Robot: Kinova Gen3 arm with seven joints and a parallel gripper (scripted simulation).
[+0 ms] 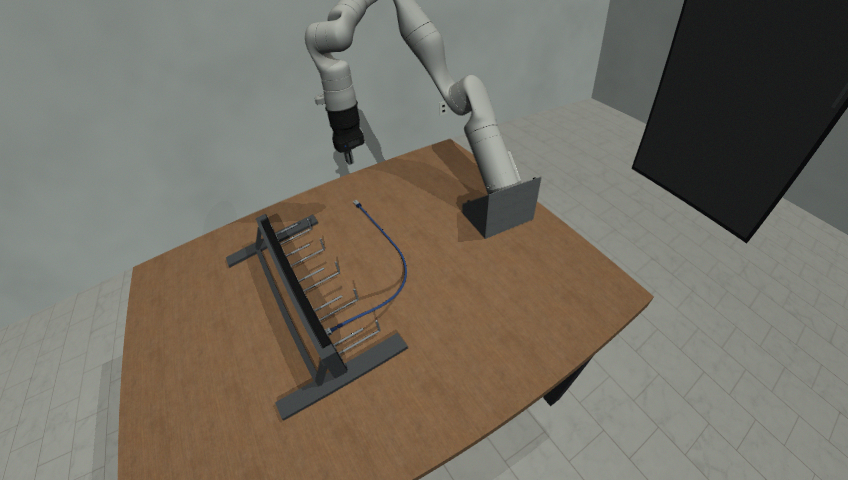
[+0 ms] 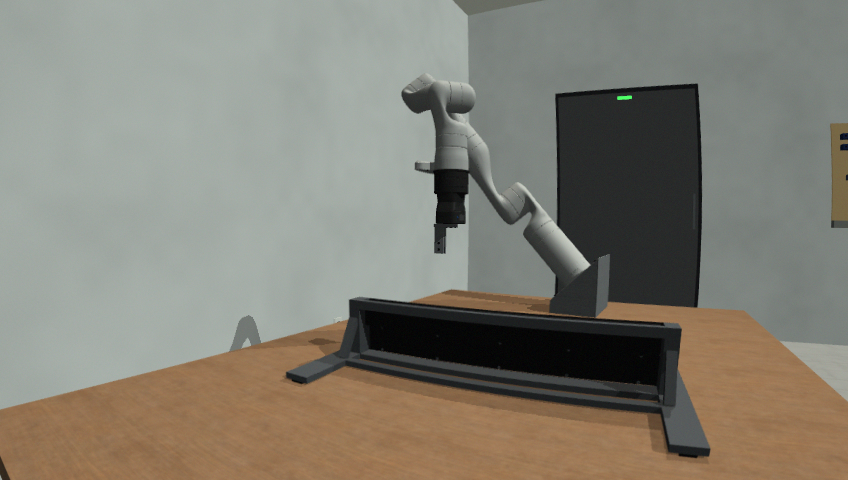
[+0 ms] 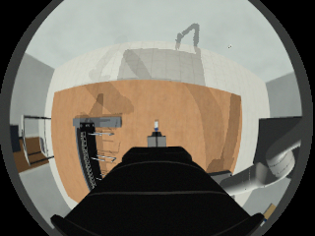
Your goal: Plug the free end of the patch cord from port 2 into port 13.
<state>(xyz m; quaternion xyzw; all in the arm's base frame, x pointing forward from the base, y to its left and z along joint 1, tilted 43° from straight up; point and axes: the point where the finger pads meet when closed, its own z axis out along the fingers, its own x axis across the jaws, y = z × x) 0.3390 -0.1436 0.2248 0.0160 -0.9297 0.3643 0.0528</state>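
Note:
My gripper [image 1: 349, 160] [image 2: 439, 252] [image 3: 157, 137] is shut with nothing between its fingers. It points down and hangs well above the table. The cord's free plug [image 1: 357, 204] [image 3: 157, 125] lies on the table; in the wrist view it shows just beyond the fingertips. The blue cord [image 1: 405, 267] curves from it to its plugged end [image 1: 330, 330] in the panel near the rack's near end. The rack [image 1: 342, 378] [image 2: 516, 318] [image 3: 97, 121] stands upright on its two feet. The port numbers and port 13 cannot be made out in these views.
Several wire cord guides [image 1: 355, 294] [image 3: 104, 158] stick out from the panel's front, between the rack and the cord's bend. The arm's grey base mount [image 1: 512, 209] [image 2: 602, 285] stands at the table's far side. A wall is beyond the table's back edge.

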